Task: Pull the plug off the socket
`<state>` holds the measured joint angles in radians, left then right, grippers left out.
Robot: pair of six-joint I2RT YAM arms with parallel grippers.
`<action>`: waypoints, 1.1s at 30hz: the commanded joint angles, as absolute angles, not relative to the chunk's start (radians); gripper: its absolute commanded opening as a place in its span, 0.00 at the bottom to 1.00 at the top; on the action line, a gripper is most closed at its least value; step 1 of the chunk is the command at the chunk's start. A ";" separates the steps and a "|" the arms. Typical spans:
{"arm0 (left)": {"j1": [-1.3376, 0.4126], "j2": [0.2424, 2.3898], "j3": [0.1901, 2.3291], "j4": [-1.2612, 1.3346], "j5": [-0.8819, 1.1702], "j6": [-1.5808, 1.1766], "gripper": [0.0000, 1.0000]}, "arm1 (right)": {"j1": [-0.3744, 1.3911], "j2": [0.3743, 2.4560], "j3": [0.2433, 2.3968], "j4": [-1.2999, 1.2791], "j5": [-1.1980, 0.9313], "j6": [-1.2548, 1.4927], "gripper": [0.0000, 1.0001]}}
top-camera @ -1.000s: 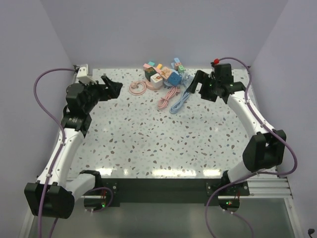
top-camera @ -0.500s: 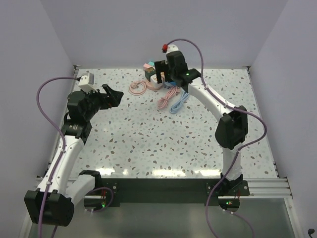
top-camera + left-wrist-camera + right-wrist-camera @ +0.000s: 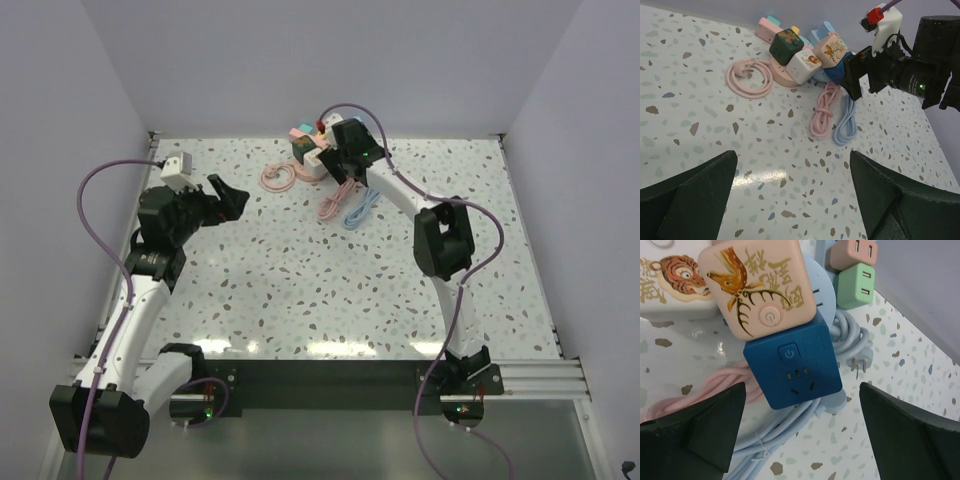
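A cluster of cube sockets (image 3: 312,156) lies at the table's far middle. In the right wrist view a dark blue cube (image 3: 792,365) and a beige deer cube (image 3: 757,287) sit on a light blue round base (image 3: 821,290), with a white tiger cube (image 3: 667,282) to the left. A loose light blue plug (image 3: 860,362) lies on the table. My right gripper (image 3: 800,432) is open just above the blue cube, with nothing between its jaws. My left gripper (image 3: 792,195) is open and empty over bare table at the left, well short of the cluster (image 3: 805,57).
A bundled light blue cable (image 3: 790,445) and a pink cable (image 3: 824,107) lie just in front of the cubes. A pink coiled cable (image 3: 747,77) lies left of them. Small pink (image 3: 852,252) and green (image 3: 857,285) adapters sit by the back wall.
My right arm has swung from the far right of the table to the left and now hovers over the cube cluster. My left arm has shifted only slightly.
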<state>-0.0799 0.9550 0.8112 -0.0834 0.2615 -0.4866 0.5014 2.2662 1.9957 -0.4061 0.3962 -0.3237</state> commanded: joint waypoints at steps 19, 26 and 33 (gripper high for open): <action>-0.080 0.991 0.821 -0.109 0.252 -0.454 1.00 | 0.449 2.326 2.126 -0.319 0.347 -0.219 0.10; -0.080 0.960 0.813 -0.100 0.274 -0.463 1.00 | 0.449 2.076 2.089 -0.356 0.181 -0.178 0.00; -0.081 0.997 0.790 -0.063 0.359 -0.476 1.00 | 0.465 1.780 1.860 -0.463 0.218 -0.084 0.00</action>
<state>-0.0803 0.9844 0.8043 -0.0963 0.2962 -0.4702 0.4538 1.9697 1.9076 -0.4557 0.1928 -0.1520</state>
